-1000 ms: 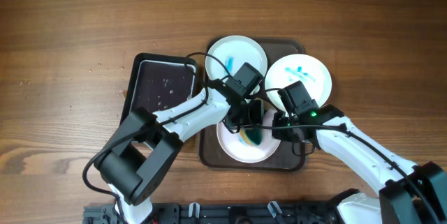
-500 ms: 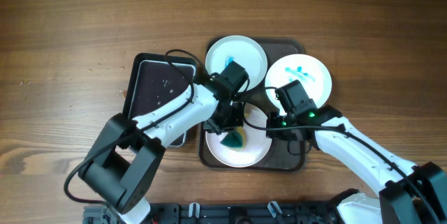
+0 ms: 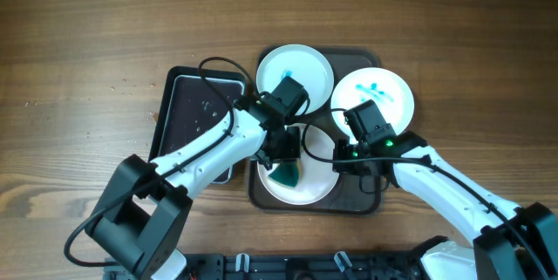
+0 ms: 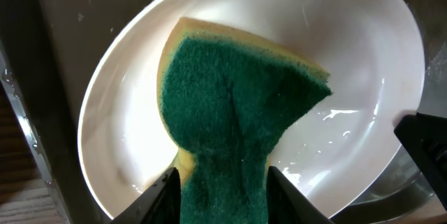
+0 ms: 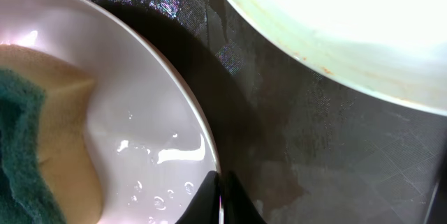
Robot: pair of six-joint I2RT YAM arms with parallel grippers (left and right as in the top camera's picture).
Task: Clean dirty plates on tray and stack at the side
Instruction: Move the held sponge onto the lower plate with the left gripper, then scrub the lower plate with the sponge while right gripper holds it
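The tray (image 3: 357, 56) sits in the middle of the table (image 3: 87, 53), and all three plates are on it. The near plate (image 4: 349, 56) lies at the front of the tray. It looks white and wet, with little drops of water on it. The sponge (image 4: 230, 105) lies on this plate, green side up and yellow side down. The left gripper (image 4: 222, 189) has the sponge between its two fingers. Both fingers touch the sponge and the sponge gets thin there, but the gripper is opening around it. The right gripper (image 5: 222, 199) is closed tight on the right edge of the near plate, pinching its rim. The far plate (image 3: 305, 60) is at the back left of the tray and has a blue smear on it. The right plate (image 3: 375, 92) is at the back right and has blue smears in its middle. It sticks out a bit past the right rim of the tray. The two back plates are close to each other but do not touch. A black tray (image 3: 196, 97) lies just left of the tray, with small drops of water on it.
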